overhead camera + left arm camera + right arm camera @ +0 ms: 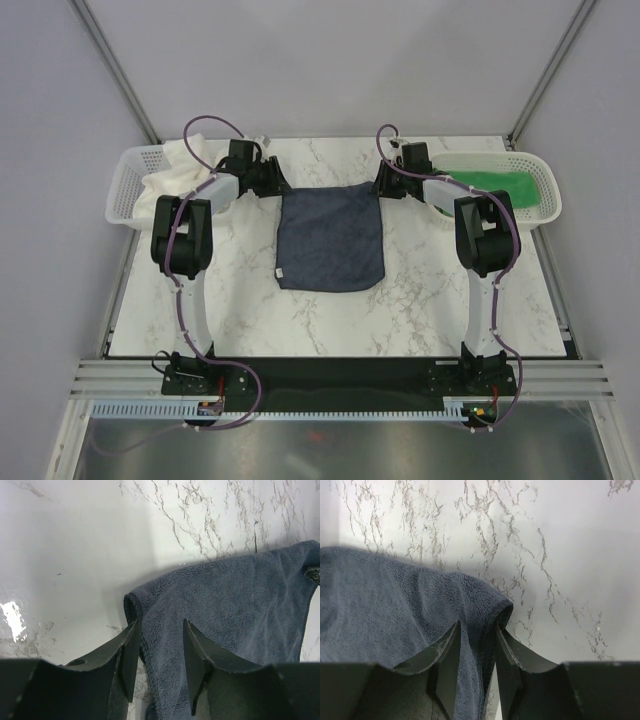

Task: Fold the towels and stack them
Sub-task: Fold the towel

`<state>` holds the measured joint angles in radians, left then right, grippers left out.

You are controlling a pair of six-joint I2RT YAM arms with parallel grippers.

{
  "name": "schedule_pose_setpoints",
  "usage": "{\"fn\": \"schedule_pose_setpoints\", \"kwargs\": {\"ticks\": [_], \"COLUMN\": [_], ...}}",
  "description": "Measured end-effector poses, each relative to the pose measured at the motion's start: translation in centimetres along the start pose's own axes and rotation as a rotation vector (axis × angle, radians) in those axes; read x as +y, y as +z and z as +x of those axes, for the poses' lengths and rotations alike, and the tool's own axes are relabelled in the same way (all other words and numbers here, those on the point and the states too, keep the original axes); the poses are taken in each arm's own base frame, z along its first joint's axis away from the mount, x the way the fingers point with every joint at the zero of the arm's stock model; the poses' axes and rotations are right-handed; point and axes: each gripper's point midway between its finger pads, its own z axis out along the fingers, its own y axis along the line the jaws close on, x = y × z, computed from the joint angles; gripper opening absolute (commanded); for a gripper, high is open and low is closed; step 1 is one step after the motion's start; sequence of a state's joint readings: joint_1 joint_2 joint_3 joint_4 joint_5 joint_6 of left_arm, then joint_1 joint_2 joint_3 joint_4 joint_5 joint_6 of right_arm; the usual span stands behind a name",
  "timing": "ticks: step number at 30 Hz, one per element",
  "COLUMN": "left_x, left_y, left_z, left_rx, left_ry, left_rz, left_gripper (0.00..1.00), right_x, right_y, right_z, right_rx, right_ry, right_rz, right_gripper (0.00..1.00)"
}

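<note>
A dark navy-blue towel [330,240] lies in the middle of the marble table, its far edge stretched between my two grippers. My left gripper [275,185] is at the far left corner, and in the left wrist view its jaws [160,625] are part open around a raised fold of the navy towel [240,605]. My right gripper [385,185] is at the far right corner, with the navy towel [395,605] between its part-open jaws [477,626]. The cream-white towel [185,165] is heaped in the left basket. The bright green towel [495,185] lies in the right basket.
A white mesh basket [122,195] stands at the table's far left corner and another [548,195] at the far right. Grey walls with metal posts close in the back and both sides. The table's marble top [250,310] shows around the navy towel.
</note>
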<state>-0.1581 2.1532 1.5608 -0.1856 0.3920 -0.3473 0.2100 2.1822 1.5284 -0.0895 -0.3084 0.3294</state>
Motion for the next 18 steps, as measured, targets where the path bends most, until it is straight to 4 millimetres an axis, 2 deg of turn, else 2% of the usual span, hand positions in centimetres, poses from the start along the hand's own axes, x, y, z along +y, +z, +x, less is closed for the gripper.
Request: {"fn": "schedule_pose_setpoints", "kwargs": {"ticks": [14,16,18], "left_x": [1.5,1.5,1.5], "left_y": [1.3,1.4,1.4], "left_z": [1.6,1.6,1.6], "left_rx": [0.036,0.037,0.038], "left_ry": [-0.018,-0.019,-0.019], "left_rz": [-0.035,-0.034,-0.031], "left_gripper": [0.45,0.37,0.34], "right_x": [0.0,0.0,0.0], "right_y": [0.0,0.0,0.0], "right_z": [0.0,0.0,0.0], "right_rx": [0.000,0.000,0.000], "right_ry": [0.000,0.000,0.000], "right_rz": [-0.001,-0.001,-0.001], "right_gripper": [0.40,0.40,0.38]}}
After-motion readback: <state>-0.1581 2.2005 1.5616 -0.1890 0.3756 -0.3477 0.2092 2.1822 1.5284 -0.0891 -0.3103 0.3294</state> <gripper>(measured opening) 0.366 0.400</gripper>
